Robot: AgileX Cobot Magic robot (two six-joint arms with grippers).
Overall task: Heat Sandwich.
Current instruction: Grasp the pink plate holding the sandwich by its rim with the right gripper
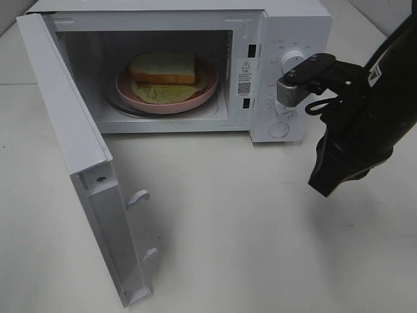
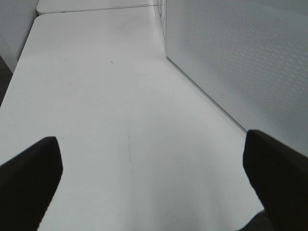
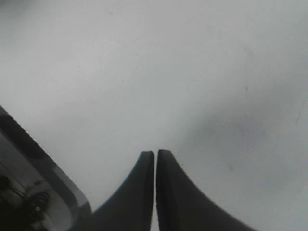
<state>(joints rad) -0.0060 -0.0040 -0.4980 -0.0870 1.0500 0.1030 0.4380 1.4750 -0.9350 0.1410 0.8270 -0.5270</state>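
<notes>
The white microwave (image 1: 280, 39) stands at the back with its door (image 1: 71, 150) swung wide open toward the front left. Inside, on a round pink plate (image 1: 202, 96), lies the sandwich (image 1: 159, 93), a flat yellowish-green piece with a slice of bread on top. My right gripper (image 1: 322, 186) hangs shut and empty over the table, in front of the control panel and to the right of the opening; its fingers (image 3: 144, 183) press together. My left gripper (image 2: 151, 136) stands wide open over bare table, holding nothing, and it is out of the exterior high view.
Two knobs (image 1: 293, 60) sit on the control panel behind the right arm. Beside the left gripper rises a white panel with a fine dotted mesh (image 2: 240, 57). A dark blurred edge (image 3: 29, 192) shows in the right wrist view. White table (image 1: 260, 248) stretches in front.
</notes>
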